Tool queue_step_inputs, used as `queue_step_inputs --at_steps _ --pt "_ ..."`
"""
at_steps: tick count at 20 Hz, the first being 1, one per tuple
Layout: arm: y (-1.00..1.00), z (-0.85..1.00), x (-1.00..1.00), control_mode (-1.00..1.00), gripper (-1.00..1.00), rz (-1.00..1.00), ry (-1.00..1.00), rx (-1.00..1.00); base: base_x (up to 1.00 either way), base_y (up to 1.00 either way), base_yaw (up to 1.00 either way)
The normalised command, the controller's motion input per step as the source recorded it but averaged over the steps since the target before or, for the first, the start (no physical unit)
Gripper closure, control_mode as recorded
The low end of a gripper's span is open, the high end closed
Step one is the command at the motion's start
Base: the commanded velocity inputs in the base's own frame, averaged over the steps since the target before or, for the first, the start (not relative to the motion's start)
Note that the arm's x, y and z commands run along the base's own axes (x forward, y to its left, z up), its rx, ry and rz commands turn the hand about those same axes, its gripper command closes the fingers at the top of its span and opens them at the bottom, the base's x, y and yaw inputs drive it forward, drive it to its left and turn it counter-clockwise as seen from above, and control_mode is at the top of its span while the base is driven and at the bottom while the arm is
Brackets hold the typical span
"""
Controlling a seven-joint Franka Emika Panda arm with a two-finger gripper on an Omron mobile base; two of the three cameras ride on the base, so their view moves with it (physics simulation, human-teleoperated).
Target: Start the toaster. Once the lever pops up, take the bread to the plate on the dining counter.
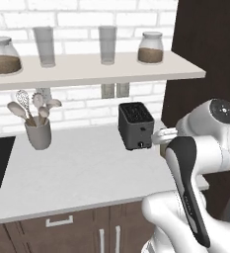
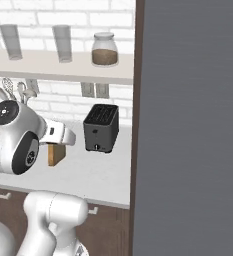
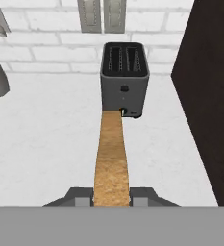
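Golden-brown bread (image 3: 111, 158) stands edge-on between the two dark fingertips (image 3: 80, 196) at the bottom centre of the hand view, and the gripper (image 3: 111, 198) is closed tight on it. The slice runs up the middle of that frame, its far end overlapping the lower front of the toaster (image 3: 125, 79). In the right base view the bread (image 2: 56, 153) hangs at centre left, under the white wrist and above the worktop (image 2: 103, 172). The toaster sits at frame centre there, its two slots dark, and just right of centre in the left base view, on the pale worktop against a white brick wall. A dark tall panel (image 3: 207, 96) rises close on its right. At centre left of the left base view stands a grey utensil holder (image 1: 37, 133); glasses and jars line the shelf (image 1: 87, 69) above.
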Motion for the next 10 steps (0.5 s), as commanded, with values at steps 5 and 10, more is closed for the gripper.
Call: queue_step_inputs --at_steps 5,10 --pt "0.00 0.00 0.00 1.00 1.00 0.00 0.00 0.00 -0.72 0.64 0.25" --pt "0.00 0.00 0.00 1.00 1.00 0.00 0.00 0.00 -0.28 0.94 0.68"
